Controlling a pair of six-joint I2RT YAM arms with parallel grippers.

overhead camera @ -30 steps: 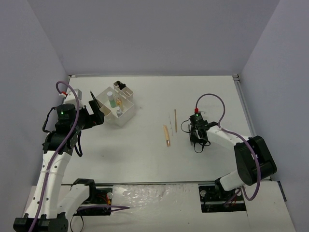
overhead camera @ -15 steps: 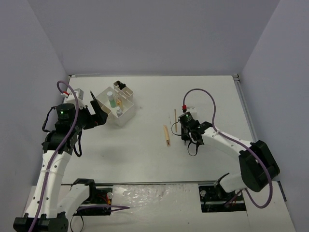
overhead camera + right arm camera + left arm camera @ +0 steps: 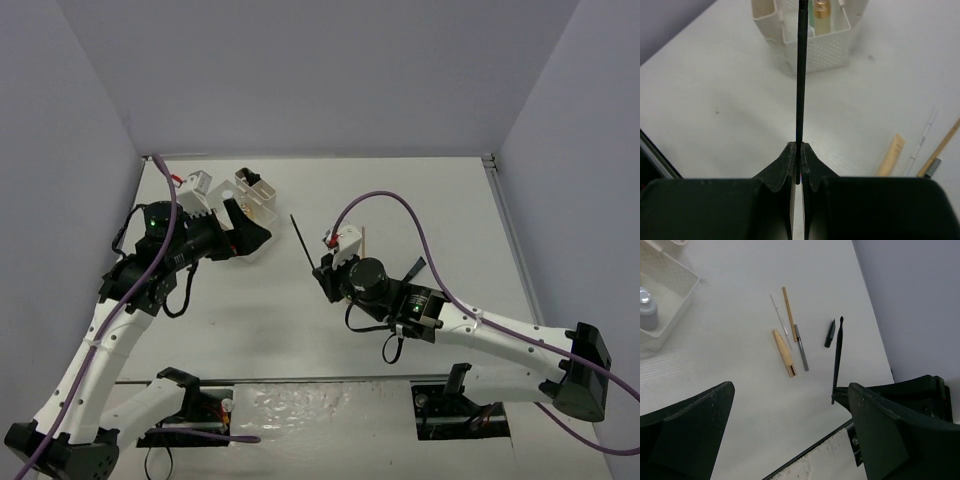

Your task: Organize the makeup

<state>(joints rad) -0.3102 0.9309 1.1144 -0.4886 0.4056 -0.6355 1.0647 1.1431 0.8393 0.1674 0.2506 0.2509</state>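
- Makeup stick point(image 3: 800, 75), thin and black, is pinched by its lower end between the closed fingers of my right hand point(image 3: 799, 150). It is lifted clear of the worktop point(image 3: 460, 200), its free end aimed toward the white box point(image 3: 815, 45).
- My left hand point(image 3: 790, 405) hangs beside that box, fingers spread wide with nothing between them.
- Lying flat on the worktop, close together and apart from the box, are a tan cap point(image 3: 783, 352), a tan pencil point(image 3: 789, 307), a thin pale stick point(image 3: 779, 312), a grey ribbed piece point(image 3: 801, 347) and a short black cap point(image 3: 829, 333).
- Standing in the box are a grey bottle point(image 3: 646, 310) and a gold-topped bottle point(image 3: 821, 10). I cannot tell how the compartments divide between them.
- I judge the black stick light, stiff and smooth. Gripped at one end, it can swivel or slide in the pinch, so I would move it slowly.
- That end grip does suit lowering it upright into a compartment, free end first.
- The pieces on the worktop look just as light and slim. I would take each across its middle, fingertips brought right down to the surface, since they may roll away at a touch.
- The loose caps are short, so the pinch must be centred on them.
- The bottles look small and possibly breakable, and are best taken around the body.
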